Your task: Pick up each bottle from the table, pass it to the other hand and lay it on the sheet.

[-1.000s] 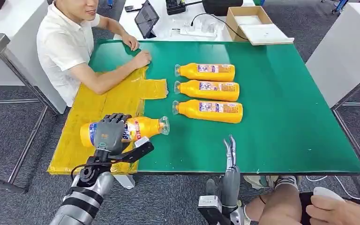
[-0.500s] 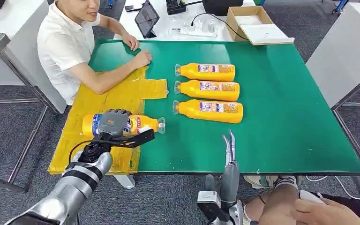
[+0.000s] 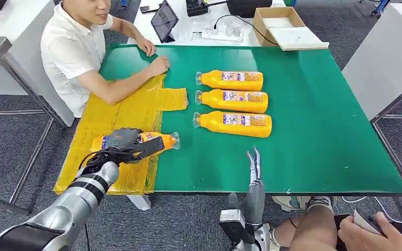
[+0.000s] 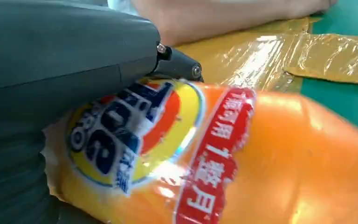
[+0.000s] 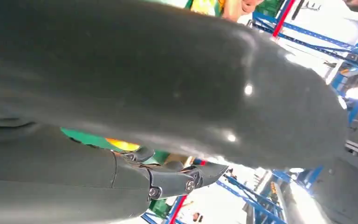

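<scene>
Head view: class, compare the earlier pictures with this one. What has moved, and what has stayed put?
The left hand, holding a bottle, has carried it farther over the yellow sheet and lower; the grip is unchanged. The right hand stays upright at the table's near edge, and the three bottles on the green top lie as before.

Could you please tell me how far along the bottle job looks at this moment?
Nothing looks finished: no bottle lies free on the yellow sheet. In hand: the left hand grips one orange bottle low over the sheet, its capped end out over the green table. The right hand holds nothing at the table's near edge. Left: three bottles lie in a row on the table.
</scene>
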`<state>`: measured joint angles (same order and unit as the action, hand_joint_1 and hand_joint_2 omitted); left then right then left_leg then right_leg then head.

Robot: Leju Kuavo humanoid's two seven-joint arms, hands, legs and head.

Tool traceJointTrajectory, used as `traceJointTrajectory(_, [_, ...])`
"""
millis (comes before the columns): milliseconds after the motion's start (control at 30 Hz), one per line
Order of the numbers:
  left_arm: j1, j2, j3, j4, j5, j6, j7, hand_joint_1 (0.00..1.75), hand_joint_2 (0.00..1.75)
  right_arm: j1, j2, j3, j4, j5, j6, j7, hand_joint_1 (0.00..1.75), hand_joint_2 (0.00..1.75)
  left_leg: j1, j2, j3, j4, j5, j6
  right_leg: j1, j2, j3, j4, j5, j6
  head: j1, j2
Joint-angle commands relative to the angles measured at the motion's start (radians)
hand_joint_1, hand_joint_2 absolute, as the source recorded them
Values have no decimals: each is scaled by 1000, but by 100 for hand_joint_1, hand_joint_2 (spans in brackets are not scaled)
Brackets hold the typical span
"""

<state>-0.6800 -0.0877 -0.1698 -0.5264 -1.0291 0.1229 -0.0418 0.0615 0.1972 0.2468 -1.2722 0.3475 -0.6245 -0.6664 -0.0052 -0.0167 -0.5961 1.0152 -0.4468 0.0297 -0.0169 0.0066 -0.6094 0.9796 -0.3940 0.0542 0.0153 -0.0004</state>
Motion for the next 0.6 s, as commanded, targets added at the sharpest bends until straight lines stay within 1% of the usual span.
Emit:
traceJointTrajectory(33, [-29, -5, 124, 100, 113, -82, -81, 5, 175, -48, -26, 10, 111, -16, -23, -32, 0, 0, 1, 2, 4, -1, -1, -1, 1, 1, 4, -1, 0, -2, 1, 0])
traceJointTrajectory(67, [-29, -5, 124, 100, 113, -82, -81, 5, 175, -48, -26, 10, 111, -16, -23, -32, 0, 0, 1, 2, 3, -1, -1, -1, 1, 1, 3, -1, 0, -1, 0, 0])
traceJointTrajectory(100, [-24, -4, 130, 87, 149, -108, -112, 2, 175, -51, -31, 19, 114, -25, -29, -32, 0, 0, 1, 3, 5, -1, -1, -2, 1, 2, 5, -1, -1, -2, 1, 0])
traceJointTrajectory(133, [-20, -3, 123, 75, 175, -112, -127, 0, 175, -53, -36, 28, 118, -33, -35, -32, 0, 0, 1, 3, 4, -1, -1, -1, 1, 2, 4, -1, 0, -2, 0, 0])
traceJointTrajectory(267, [-20, -6, 123, 48, 288, -172, -175, 0, 175, -63, -48, 47, 132, -47, -38, -32, 0, 0, 1, 3, 6, -1, -2, -2, 2, 1, 5, -1, -1, -3, 0, 0])
traceJointTrajectory(333, [-13, -7, 116, 28, 307, -163, -181, 0, 175, -61, -51, 54, 130, -50, -51, -32, 0, 0, 1, 2, 4, -1, -1, -2, 1, 0, 4, -1, 0, -2, 0, 0])
traceJointTrajectory(400, [7, -5, 107, -11, 327, -139, -208, 0, 175, -56, -55, 59, 128, -55, -62, -32, 0, 0, 2, 3, 5, 0, -1, -2, 2, 1, 4, -1, 0, -2, 0, 0])
traceJointTrajectory(467, [7, -5, 107, -11, 327, -139, -208, 0, 175, -56, -55, 59, 128, -55, -62, -32, 0, 0, 1, 2, 4, -1, -1, -1, 1, 1, 3, -1, 0, -1, 1, 0])
traceJointTrajectory(500, [17, -6, 106, -31, 335, -129, -222, 0, 175, -53, -57, 60, 126, -56, -62, -32, 0, 0, 1, 3, 6, -1, -1, -2, 1, 1, 5, -1, 0, -2, 0, 0])
traceJointTrajectory(567, [17, -6, 106, -31, 335, -129, -222, 0, 175, -53, -57, 60, 126, -56, -62, -32, 0, 0, 1, 2, 3, -1, 0, -1, 1, 1, 2, -1, 0, -1, 0, 0])
traceJointTrajectory(600, [38, -9, 110, -73, 355, -94, -256, 0, 175, -51, -58, 60, 125, -54, -59, -32, 0, 0, 1, 3, 5, -1, -2, -2, 2, 1, 5, -1, -1, -2, 0, 0])
